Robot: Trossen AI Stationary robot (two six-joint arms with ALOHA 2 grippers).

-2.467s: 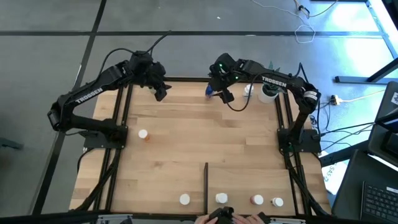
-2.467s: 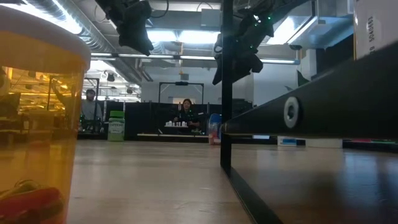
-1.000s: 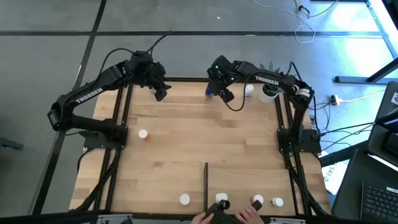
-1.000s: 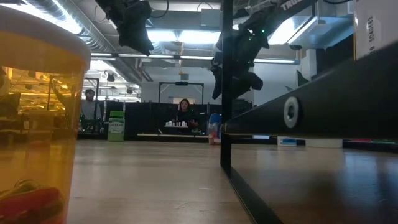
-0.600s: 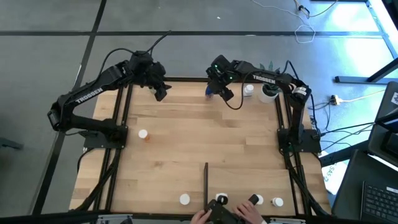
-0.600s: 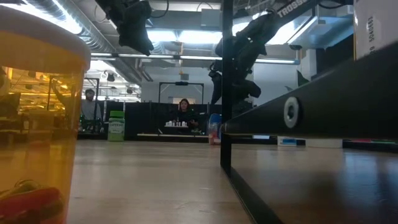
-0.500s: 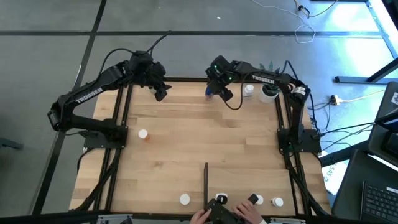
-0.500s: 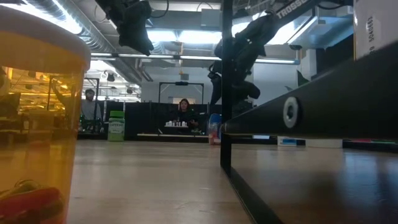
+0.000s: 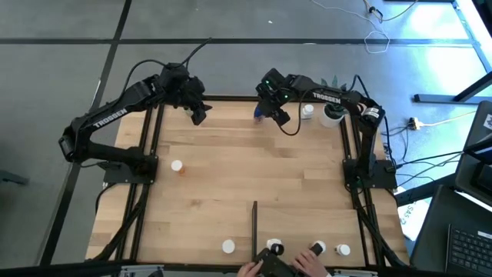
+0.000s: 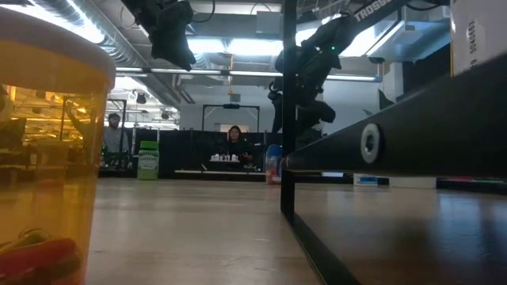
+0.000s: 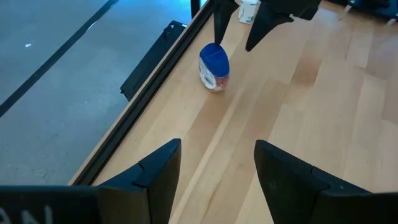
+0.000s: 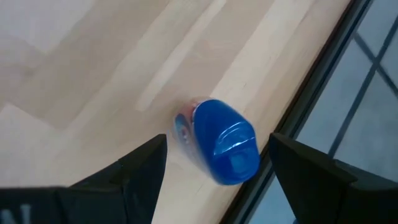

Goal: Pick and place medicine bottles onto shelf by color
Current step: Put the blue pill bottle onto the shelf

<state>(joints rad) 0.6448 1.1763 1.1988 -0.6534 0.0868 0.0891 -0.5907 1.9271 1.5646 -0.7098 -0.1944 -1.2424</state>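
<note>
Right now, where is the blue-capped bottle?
In the high view the blue-capped bottle stands at the table's far edge near the middle, by the black frame rail, under the right gripper, whose open fingers are above it.

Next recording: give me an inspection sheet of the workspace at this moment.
Surface: light wood table, black divider bar.
Job's things: blue-capped bottle upright by the far rail; white-capped bottles at the near edge, one at left.
Clutter: potted plant, far right corner.
Grippers: right pincer open above the blue-capped bottle; left pincer open, empty.
Cables: on the floor, right.
Surroundings: a person's hands at the near-edge bottles.
</note>
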